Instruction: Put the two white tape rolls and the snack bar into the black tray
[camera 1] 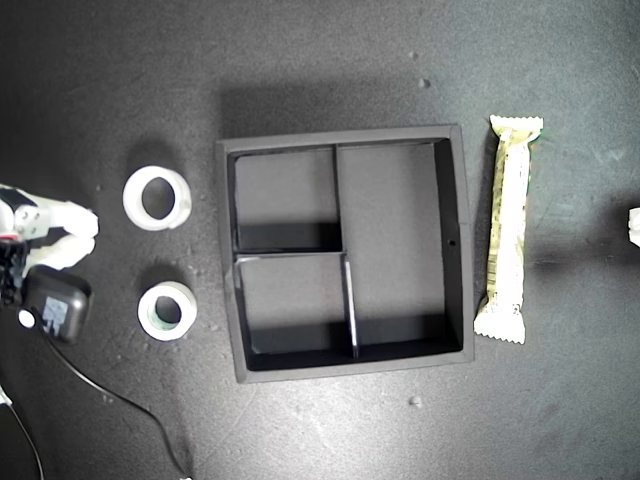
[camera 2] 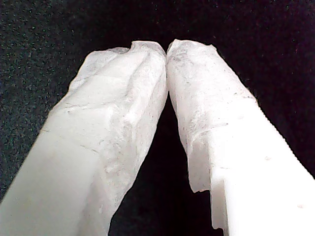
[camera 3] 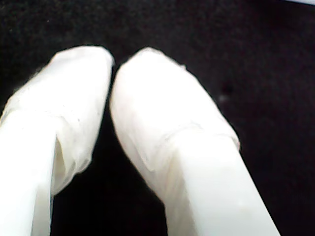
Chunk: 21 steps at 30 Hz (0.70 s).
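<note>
An arm waits at the exterior view's left edge; which arm it is cannot be told. The two tape rolls, the larger [camera 1: 157,198] and the smaller [camera 1: 167,311], lie on the dark counter [camera 1: 330,60] left of the empty black tray [camera 1: 456,240]; the snack bar [camera 1: 508,230] lies right of it. The first gripper [camera 2: 166,49] and second gripper [camera 3: 112,63] are both pressed together, holding nothing. A roll should probably be pinched across its wall. The counter is matte and speckled.

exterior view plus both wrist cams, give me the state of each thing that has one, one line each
black tray: all three compartments empty
larger tape roll: on the table, outside the tray
smaller tape roll: on the table, outside the tray
snack bar: flat on the table, beside the tray
my first gripper: shut, empty
my second gripper: shut, empty
</note>
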Motion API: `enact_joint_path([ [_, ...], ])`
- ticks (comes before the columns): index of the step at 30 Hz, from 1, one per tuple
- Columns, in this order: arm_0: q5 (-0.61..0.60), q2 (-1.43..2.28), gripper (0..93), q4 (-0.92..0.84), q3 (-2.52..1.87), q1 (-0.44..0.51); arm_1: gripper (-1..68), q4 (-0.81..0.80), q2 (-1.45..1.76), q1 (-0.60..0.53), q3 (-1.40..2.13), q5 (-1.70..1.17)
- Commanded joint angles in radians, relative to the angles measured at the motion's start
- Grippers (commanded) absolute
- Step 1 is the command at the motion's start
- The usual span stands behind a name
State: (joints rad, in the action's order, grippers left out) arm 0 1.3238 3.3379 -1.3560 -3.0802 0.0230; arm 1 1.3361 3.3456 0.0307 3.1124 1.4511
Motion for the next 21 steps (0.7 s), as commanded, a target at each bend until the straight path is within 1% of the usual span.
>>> enact_joint_path([
  [1,-0.006,0.051,0.2,-0.038,-0.058,-0.012,0.0,0.003,0.005,0.005,0.012,-0.017],
  [13,-0.006,0.051,0.2,-0.038,-0.058,-0.012,0.0,0.003,0.005,0.005,0.012,-0.017],
  [16,0.086,0.051,0.2,-0.038,-0.058,-0.014,0.0,0.003,0.005,0.005,0.012,-0.017],
  [17,0.115,0.051,1.9,-0.029,-0.058,-0.023,0.0,0.003,0.005,0.005,0.012,-0.017],
  [19,0.075,0.051,2.1,0.058,-0.058,-0.032,0.1,0.003,0.005,0.005,0.012,0.003],
  [20,0.052,0.051,0.8,0.104,-0.058,-0.026,2.9,0.002,0.005,0.015,0.012,0.031],
  [21,0.049,0.051,0.1,0.141,-0.058,-0.025,9.0,-0.014,0.005,0.038,0.012,0.029],
])
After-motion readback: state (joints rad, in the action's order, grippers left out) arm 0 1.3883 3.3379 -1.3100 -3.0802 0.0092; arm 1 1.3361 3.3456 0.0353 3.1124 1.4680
